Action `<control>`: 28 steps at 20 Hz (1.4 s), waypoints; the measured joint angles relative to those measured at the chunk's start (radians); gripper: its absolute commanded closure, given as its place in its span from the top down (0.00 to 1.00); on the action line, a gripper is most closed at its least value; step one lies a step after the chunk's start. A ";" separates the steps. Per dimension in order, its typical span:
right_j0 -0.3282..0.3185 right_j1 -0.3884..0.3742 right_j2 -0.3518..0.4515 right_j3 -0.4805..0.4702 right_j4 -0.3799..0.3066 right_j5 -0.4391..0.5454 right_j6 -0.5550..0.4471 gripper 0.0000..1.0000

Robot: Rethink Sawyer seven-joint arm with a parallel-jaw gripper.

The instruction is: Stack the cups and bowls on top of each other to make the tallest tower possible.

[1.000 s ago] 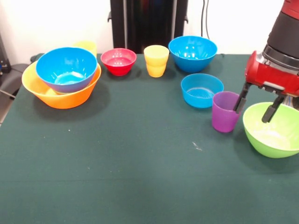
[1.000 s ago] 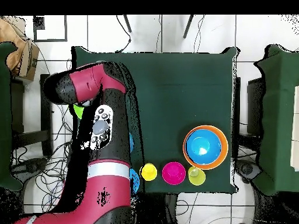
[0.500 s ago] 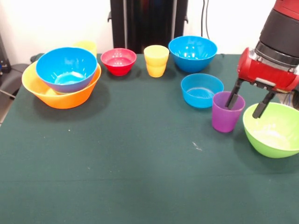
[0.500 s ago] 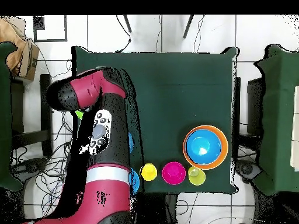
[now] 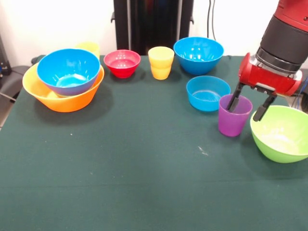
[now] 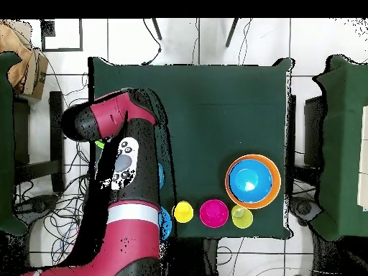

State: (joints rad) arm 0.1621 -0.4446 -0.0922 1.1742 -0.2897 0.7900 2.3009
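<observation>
Purple cup (image 5: 234,115) stands between the shallow blue bowl (image 5: 207,93) and the lime green bowl (image 5: 281,133). The gripper (image 5: 248,103) hangs with jaws spread, both fingers higher than the cup's rim.

in the front view a large bowl (image 5: 69,71) sits inside the huge bowl (image 5: 62,96) at the surface's (image 5: 134,173) left. along the far edge, left to right, stand a small bowl (image 5: 122,63), a cup (image 5: 160,62) and another large bowl (image 5: 198,55). nearer, a shallow bowl (image 5: 207,93), a second cup (image 5: 234,118) and a rightmost bowl (image 5: 282,133) line up.
</observation>
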 measured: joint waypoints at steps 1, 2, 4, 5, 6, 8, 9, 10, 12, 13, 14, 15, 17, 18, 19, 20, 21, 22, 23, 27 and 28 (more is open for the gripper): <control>0.002 0.002 -0.002 0.000 0.000 0.000 0.000 1.00; 0.004 0.003 -0.004 0.000 0.000 0.000 0.000 1.00; 0.008 0.004 -0.007 0.000 0.000 0.000 0.000 1.00; 0.014 0.004 -0.009 0.000 0.000 0.000 0.000 1.00; 0.016 0.004 -0.009 0.000 0.001 0.000 0.000 1.00; 0.016 0.004 -0.008 0.000 0.009 0.000 0.000 1.00; 0.016 0.004 -0.007 0.000 0.012 0.000 0.000 1.00; 0.015 0.004 -0.007 0.000 0.016 0.000 0.000 1.00; 0.009 0.004 -0.004 0.000 0.035 0.000 0.000 1.00; 0.007 0.004 -0.004 0.000 0.041 0.000 0.000 1.00; 0.005 0.004 -0.004 0.000 0.048 0.000 0.000 1.00; 0.004 0.004 -0.004 0.000 0.052 0.000 0.000 1.00; 0.003 0.004 -0.004 0.000 0.058 0.000 0.000 1.00; 0.003 0.005 -0.004 0.000 0.060 0.000 0.000 1.00; 0.003 0.005 -0.004 0.000 0.062 0.000 0.000 1.00; 0.003 0.006 -0.004 0.000 0.063 0.000 0.000 1.00; 0.003 0.008 -0.004 0.000 0.066 0.000 0.000 1.00; 0.003 0.010 -0.004 0.000 0.069 0.000 0.000 1.00; 0.003 0.013 -0.004 0.000 0.071 0.000 0.000 1.00; 0.003 0.027 -0.004 0.000 0.075 0.000 0.000 1.00; 0.004 0.035 -0.005 0.000 0.075 0.000 0.000 1.00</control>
State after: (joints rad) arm 0.1659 -0.4093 -0.0974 1.1740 -0.2147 0.7898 2.3009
